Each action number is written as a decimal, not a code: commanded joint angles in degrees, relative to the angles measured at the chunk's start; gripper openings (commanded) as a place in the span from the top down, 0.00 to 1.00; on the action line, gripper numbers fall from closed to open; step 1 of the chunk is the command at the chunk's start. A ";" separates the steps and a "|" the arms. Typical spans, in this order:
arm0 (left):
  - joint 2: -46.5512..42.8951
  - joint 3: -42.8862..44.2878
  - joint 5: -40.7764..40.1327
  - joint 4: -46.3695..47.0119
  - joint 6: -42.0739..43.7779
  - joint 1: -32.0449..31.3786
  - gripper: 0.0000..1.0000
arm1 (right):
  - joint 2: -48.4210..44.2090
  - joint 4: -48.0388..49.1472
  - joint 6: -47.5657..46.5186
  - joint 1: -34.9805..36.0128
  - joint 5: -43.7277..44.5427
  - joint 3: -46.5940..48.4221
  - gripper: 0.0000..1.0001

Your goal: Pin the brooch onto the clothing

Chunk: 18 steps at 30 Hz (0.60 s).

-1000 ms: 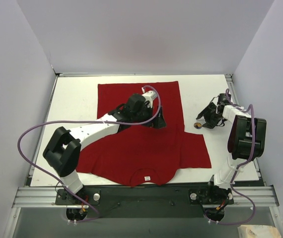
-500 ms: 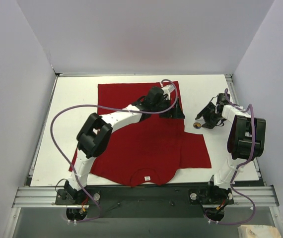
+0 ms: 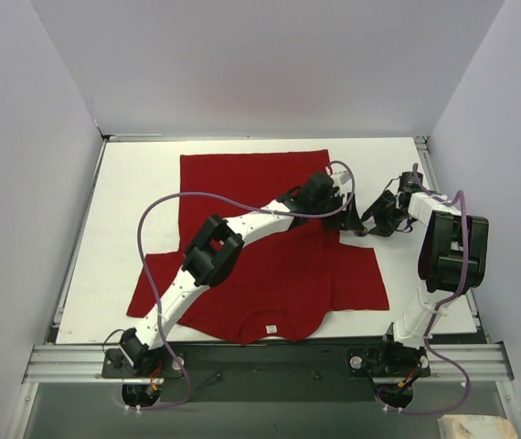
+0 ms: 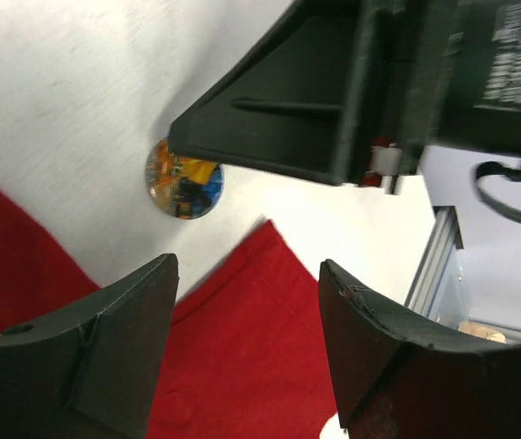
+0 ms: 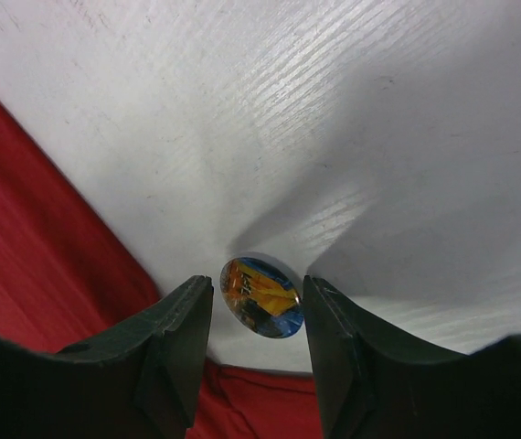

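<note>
**Two grippers crowd the brooch at the shirt's right edge**

The white table (image 3: pixel 132 201) shows bare on the left. The red T-shirt (image 3: pixel 242 183) is spread flat over its middle, with the collar and white label (image 3: pixel 271 327) nearest the arm bases, so the fabric gives a smooth face for pinning. The left arm stretches diagonally over the shirt to its right edge. There the left gripper (image 4: pixel 247 272) hangs with jaws spread and nothing between them, apparently placed to assist the pickup. Just right of that edge, in the notch between body and right sleeve, the brooch (image 5: pixel 260 297) lies on bare table, off the fabric. The right gripper (image 5: pixel 256 285) straddles it, one finger close on each side; whether they already pinch it I cannot tell. Room is tight here: the two grippers stand almost touching, and the table's right edge is near behind the right wrist. Open room lies to the left, over the shirt.
</note>
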 commanded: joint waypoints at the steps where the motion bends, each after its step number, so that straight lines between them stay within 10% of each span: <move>1: 2.40 3.01 -1.06 -2.54 -1.16 0.21 0.28 | 1.25 -2.51 -0.29 0.75 -1.48 1.86 0.55; 18: 5.30 1.34 -2.38 -1.40 -5.90 1.97 0.37 | 1.60 -2.25 -0.46 1.10 -2.36 1.60 0.60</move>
